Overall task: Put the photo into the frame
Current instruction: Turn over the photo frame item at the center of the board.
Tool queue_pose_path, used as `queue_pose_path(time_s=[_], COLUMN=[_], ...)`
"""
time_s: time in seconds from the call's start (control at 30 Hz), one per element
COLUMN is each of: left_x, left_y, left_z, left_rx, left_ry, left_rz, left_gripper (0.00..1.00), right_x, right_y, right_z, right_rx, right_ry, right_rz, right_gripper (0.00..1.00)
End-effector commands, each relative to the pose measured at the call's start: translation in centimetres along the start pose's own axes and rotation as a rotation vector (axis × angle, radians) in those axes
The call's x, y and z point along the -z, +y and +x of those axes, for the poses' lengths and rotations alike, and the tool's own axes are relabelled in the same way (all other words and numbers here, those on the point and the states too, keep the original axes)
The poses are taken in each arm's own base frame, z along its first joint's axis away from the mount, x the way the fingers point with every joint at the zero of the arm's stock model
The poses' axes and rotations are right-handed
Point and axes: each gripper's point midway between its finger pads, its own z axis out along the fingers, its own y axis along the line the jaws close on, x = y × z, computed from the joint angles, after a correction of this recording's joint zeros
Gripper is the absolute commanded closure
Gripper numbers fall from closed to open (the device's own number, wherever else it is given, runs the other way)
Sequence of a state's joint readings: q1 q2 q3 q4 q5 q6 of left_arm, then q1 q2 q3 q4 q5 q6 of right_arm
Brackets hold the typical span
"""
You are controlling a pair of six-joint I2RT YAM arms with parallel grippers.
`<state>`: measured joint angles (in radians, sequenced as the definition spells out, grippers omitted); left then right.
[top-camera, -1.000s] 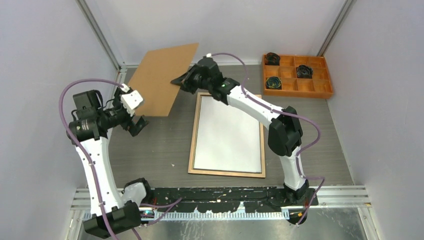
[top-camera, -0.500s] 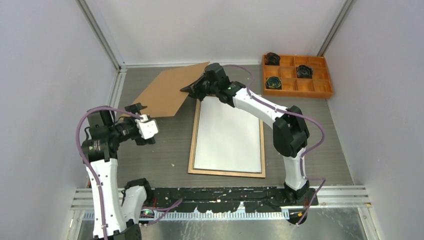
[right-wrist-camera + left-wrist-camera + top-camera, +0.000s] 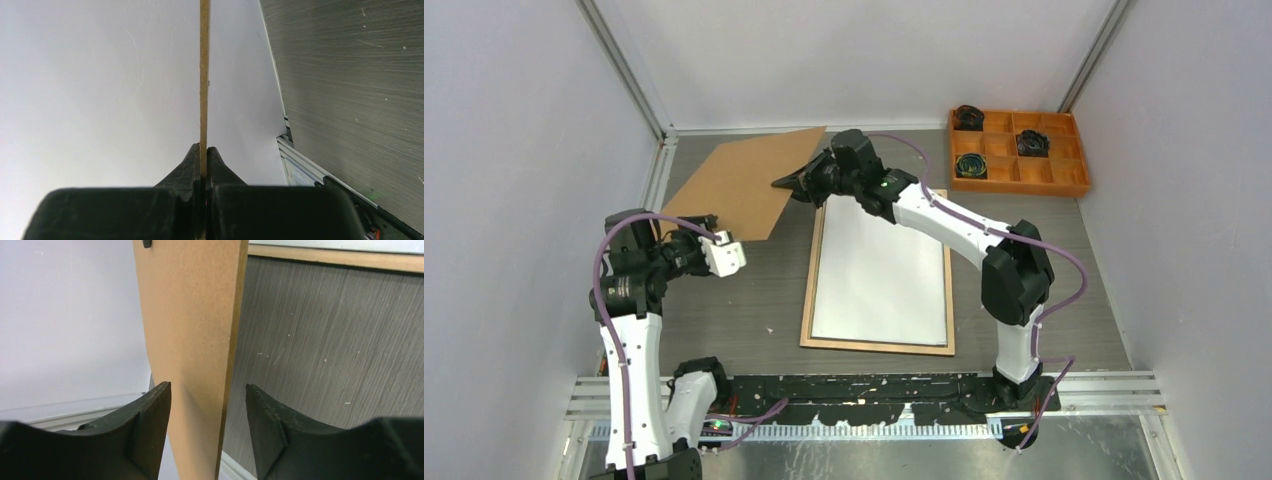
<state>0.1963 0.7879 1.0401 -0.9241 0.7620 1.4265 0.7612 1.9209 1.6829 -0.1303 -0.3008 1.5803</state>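
The bench [image 3: 724,300] is a dark grey surface with a fine wood grain, closed in by pale walls on three sides. A thin rectangular picture frame [image 3: 874,347] lies flat near its middle, light wood-coloured back upward, its inside plain white, long sides running from near to far. An orange compartment tray [image 3: 1034,188] of wood sits in the far right corner, well apart from the picture frame. A few small white specks [image 3: 770,331] dot the bench left of the frame.

dark items [image 3: 971,165] in the orange tray [image 3: 1064,172] are too small to identify; the left wrist view's top edge cuts the frame [image 3: 340,259] and hardboard panel [image 3: 192,340].
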Motion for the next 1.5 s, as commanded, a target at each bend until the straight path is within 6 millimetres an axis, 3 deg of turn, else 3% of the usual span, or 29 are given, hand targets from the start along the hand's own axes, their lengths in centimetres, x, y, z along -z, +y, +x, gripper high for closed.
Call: queue_pose_path(time_s=[0.0, 0.1, 0.2, 0.3, 0.4, 0.53, 0.63, 0.8, 1.03, 1.3, 1.47], left_x=[0.1, 0.1, 0.2, 0.5, 0.7, 1.2, 1.7, 2.1, 2.4, 2.8, 3.0], left_y=[0.6, 1.1, 1.7, 1.9, 1.9, 1.4, 1.4, 1.4, 0.8, 1.2, 1.1], left_z=[0.3, 0.4, -0.1, -0.9, -1.3, -2.3, -3.1, -4.1, -4.5, -5.4, -5.7], left_rx=[-0.04, -0.063, -0.09, -0.099, -0.092, -0.088, -0.084, -0.097, -0.132, -0.161, -0.175], left_ry=[0.021, 0.025, 0.006, -0.021, -0.034, -0.049, -0.067, -0.092, -0.099, -0.123, -0.128], left_rz=[-0.019, -0.062, -0.11, -0.129, -0.127, -0.075, -0.047, -0.026, 0.002, -0.002, 0.004], left_gripper=[0.53, 0.79, 0.99, 0.99, 0.99, 1.0, 1.0, 1.0, 1.0, 1.0, 1.0], right_x=[4.3, 4.8, 5.7, 7.1, 9.3, 14.1, 17.8, 19.3, 16.6, 13.2, 10.5], right_y=[7.1, 6.4, 5.1, 4.0, 2.7, 2.3, 2.1, -0.7, -5.3, -6.7, -6.6], right_z=[2.7, 3.1, 3.2, 3.5, 3.3, 2.1, 1.8, 1.5, 2.1, 3.7, 2.8], right_rx=[0.06, 0.099, 0.168, 0.246, 0.378, 0.655, 0.984, 1.426, 1.726, 1.923, 1.996], right_ry=[0.059, 0.067, 0.049, 0.041, 0.039, 0.039, -0.022, -0.027, 0.179, 0.218, 0.131], right_rz=[-0.226, -0.218, -0.179, -0.151, -0.111, -0.144, -0.15, -0.148, -0.113, -0.108, -0.041], right_gripper=[0.99, 0.9, 0.62, 0.35, 0.15, 0.01, 0.0, 0.0, 0.04, 0.05, 0.08])
